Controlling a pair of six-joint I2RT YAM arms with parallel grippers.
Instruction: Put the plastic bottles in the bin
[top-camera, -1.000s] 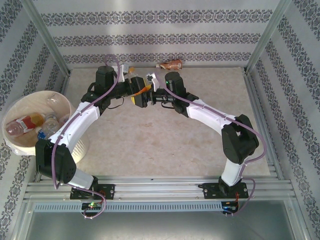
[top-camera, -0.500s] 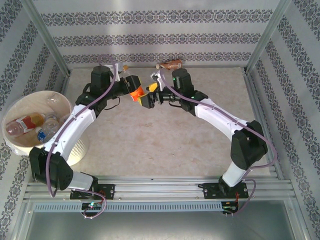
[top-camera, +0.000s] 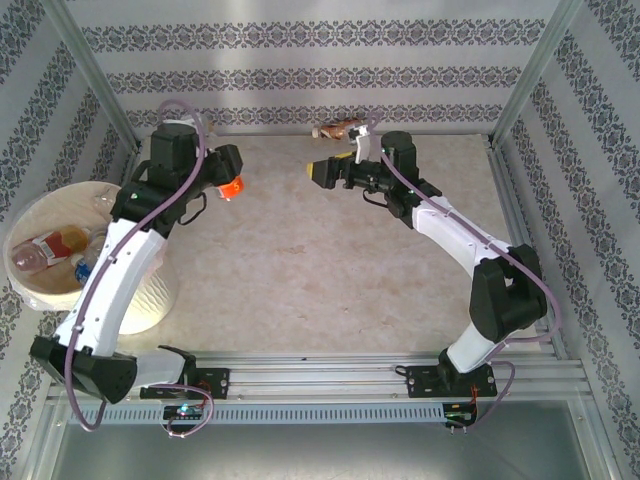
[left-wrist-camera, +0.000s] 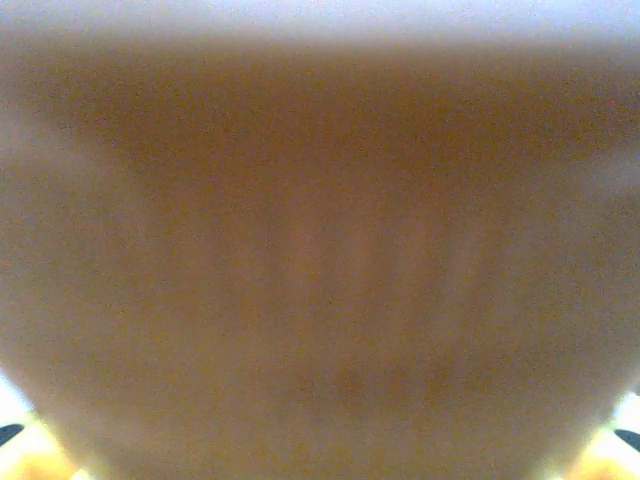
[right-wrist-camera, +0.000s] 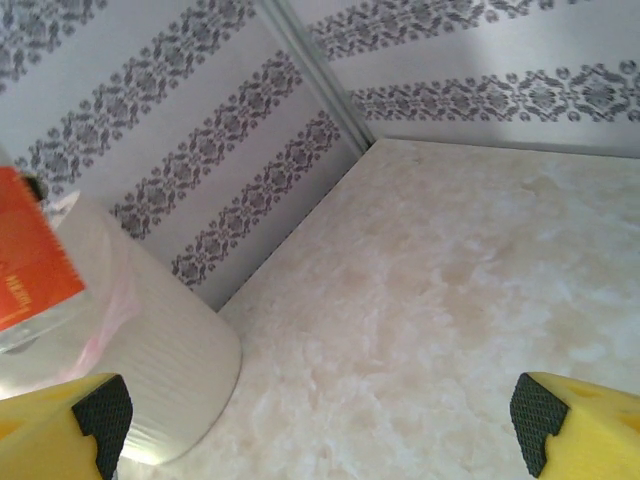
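Bin (top-camera: 28, 292) sits far left, its right side covered by the left arm (top-camera: 110, 270). The bottles inside (top-camera: 42, 250) are partly hidden; one has a red-and-white label, writing too small to read. The left wrist view is a brown-orange blur, nothing can be made out. The left arm stretches up-table along the bin and bends right near the back-left corner. Left gripper (top-camera: 226, 178) has its jaws pinching the orange-label bottle (top-camera: 233, 186) off the table (top-camera: 330, 260), near the bin; its white print is unreadable. Brown bottle (top-camera: 340, 128) lies at the back wall, label unreadable. Right arm (top-camera: 450, 225) is extended. Right gripper (top-camera: 322, 170) points left, yellow fingers (right-wrist-camera: 60, 425) spread wide over bare tabletop.
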